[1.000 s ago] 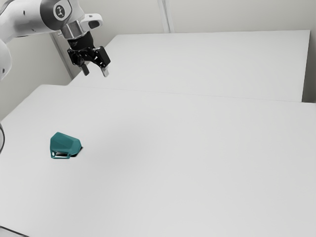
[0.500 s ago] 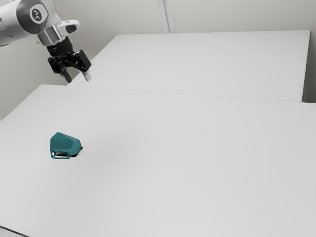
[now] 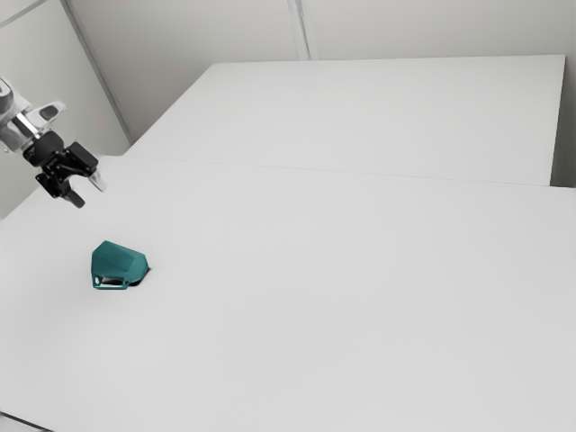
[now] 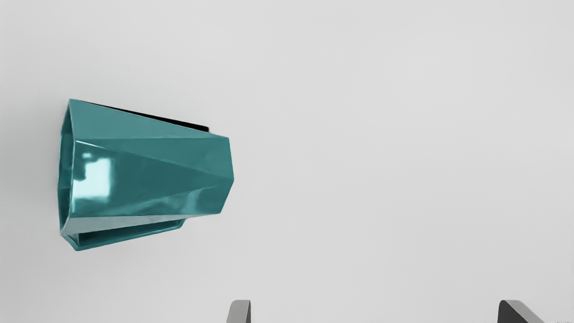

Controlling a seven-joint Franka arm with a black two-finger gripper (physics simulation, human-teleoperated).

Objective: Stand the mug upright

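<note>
Lying on its side, the teal mug (image 3: 120, 261) rests on the white table (image 3: 360, 315), at the exterior view's left, just below mid-height. Its handle (image 4: 130, 237) sits along the mug's side nearest that frame's bottom, and its wide mouth (image 4: 66, 170) faces away from my fingers. I hold my gripper (image 3: 90, 195) open, fingers spread wide, above and apart from the mug, toward the frame's upper left. A thin dark line (image 3: 27, 422) crosses the lower left corner.
</note>
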